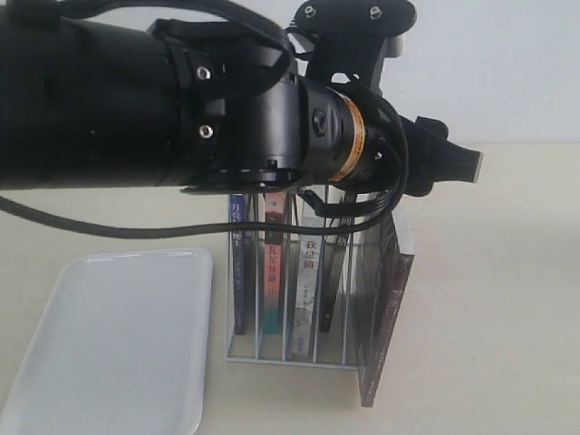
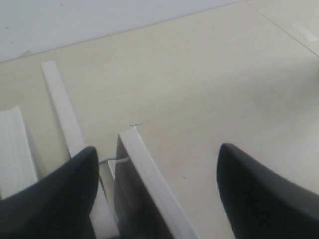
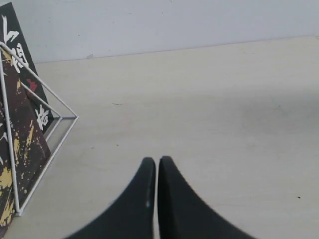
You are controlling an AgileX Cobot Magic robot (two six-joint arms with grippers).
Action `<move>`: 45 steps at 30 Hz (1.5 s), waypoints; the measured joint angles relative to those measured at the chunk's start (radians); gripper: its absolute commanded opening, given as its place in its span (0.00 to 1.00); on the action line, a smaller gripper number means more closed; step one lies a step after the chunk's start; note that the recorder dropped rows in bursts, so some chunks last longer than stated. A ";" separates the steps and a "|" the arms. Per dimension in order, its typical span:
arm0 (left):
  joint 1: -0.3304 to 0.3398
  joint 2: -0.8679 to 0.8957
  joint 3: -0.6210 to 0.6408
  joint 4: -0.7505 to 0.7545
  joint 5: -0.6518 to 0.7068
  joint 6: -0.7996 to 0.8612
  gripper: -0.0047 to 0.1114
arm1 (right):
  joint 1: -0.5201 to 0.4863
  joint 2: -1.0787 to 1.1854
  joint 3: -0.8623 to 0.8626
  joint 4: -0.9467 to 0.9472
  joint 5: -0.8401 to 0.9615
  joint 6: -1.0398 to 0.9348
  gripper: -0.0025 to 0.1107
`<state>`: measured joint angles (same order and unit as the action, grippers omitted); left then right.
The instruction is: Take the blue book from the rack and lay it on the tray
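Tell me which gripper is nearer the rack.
Left. The left gripper is right above the rack, open, with a book standing between its jaws. The right gripper is shut, off to the rack's side over the table.

Black arm [image 1: 91, 100], orange band [image 1: 356, 145], silver screws [image 1: 206, 131], trailing cable [image 1: 136, 231]; fingers [image 3: 134, 199] black, possibly rubber

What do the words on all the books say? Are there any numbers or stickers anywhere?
"我是猫": down the pale spine standing in the rack; a bit soft, but readable.
blue book: white Chinese characters on its spine, too blurred to read.
red spine: Chinese characters, blurred, but they look like "瓦尔登湖".
dark leaning book: big white characters, cut off, not readable.
tray: no writing.
No numbers or stickers show.
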<state>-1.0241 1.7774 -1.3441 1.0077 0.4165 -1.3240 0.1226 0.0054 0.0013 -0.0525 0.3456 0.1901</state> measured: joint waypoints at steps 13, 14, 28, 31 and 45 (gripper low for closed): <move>0.000 -0.147 0.000 -0.376 0.129 0.377 0.59 | 0.000 0.000 0.000 0.000 0.000 0.000 0.03; 0.000 -0.160 0.000 -0.443 0.137 0.445 0.59 | 0.000 0.000 0.000 0.000 0.000 0.000 0.03; 0.000 -0.237 0.000 -1.163 0.393 1.268 0.07 | 0.000 0.000 0.000 0.000 0.000 0.000 0.03; -0.002 -0.239 0.000 -1.210 0.461 1.318 0.08 | 0.000 0.000 0.000 0.000 0.000 0.000 0.03; -0.062 -0.210 0.089 -1.297 0.403 1.436 0.08 | 0.000 0.000 0.000 0.000 0.000 0.000 0.03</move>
<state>-1.0860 1.5673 -1.2546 -0.2888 0.8193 0.1117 0.1226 0.0054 0.0013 -0.0525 0.3456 0.1901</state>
